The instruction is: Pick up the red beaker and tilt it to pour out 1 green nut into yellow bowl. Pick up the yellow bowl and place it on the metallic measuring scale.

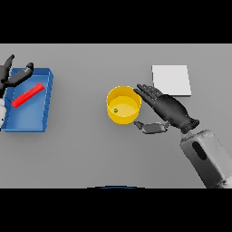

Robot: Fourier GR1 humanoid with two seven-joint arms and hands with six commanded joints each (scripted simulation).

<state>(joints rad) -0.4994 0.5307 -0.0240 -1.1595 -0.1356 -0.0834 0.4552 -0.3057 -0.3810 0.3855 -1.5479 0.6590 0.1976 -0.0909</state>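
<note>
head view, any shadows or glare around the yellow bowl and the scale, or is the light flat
Head view: light is flat and even; the yellow bowl casts only a faint soft shade on the grey table, its inner wall darker on one side; the metallic scale looks plain pale with no glare; the right hand beside the bowl throws no clear shadow.

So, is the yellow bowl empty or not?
Not empty: the yellow bowl stands upright and one green nut lies on its floor.
</note>
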